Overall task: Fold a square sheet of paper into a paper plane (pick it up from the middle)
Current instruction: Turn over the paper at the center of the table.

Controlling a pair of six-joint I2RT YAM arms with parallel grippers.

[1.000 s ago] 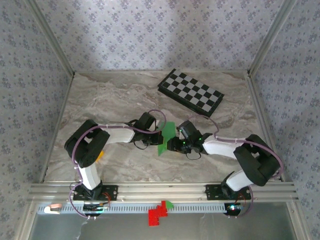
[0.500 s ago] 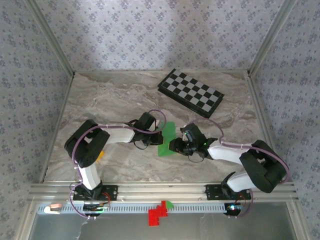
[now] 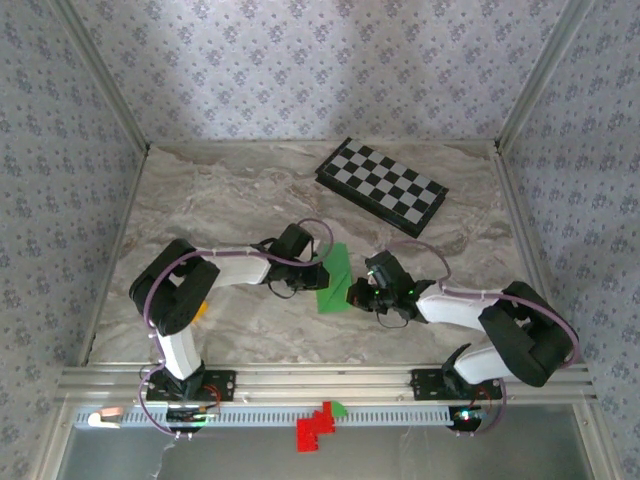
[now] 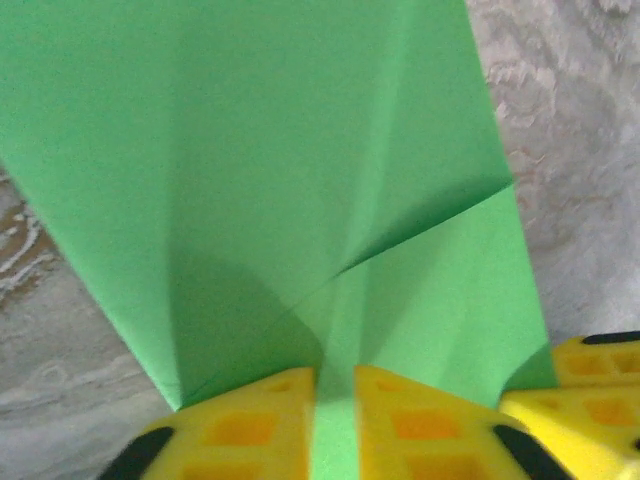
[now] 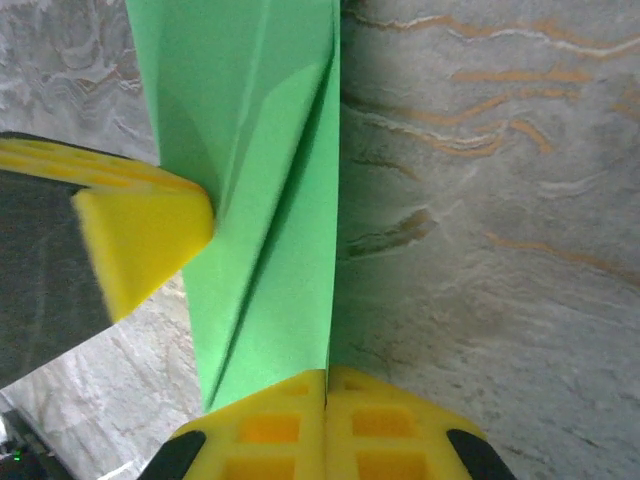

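The green sheet of paper (image 3: 336,280) lies on the marble table (image 3: 220,200) between the two arms, already creased into a narrow strip with a diagonal fold across it. From above, both wrists cover its side edges, so its full outline is hard to make out.

The left gripper (image 3: 320,272) sits at the sheet's left edge. In its own wrist view its jaws stand a narrow slit apart (image 4: 335,420) with green showing in the gap (whether they pinch a layer or merely rest on it I cannot tell). The paper (image 4: 300,180) runs off the top of that frame, and a further yellow pad (image 4: 580,400) is cut off at the lower right corner.

The right gripper (image 3: 352,294) is at the sheet's near right edge. Its fingers are pressed together (image 5: 326,430), with the paper's folded right edge (image 5: 290,200) running into the seam. A yellow finger (image 5: 145,235) touches the paper from the left.

The checkerboard (image 3: 382,186) lies well apart at the far side.
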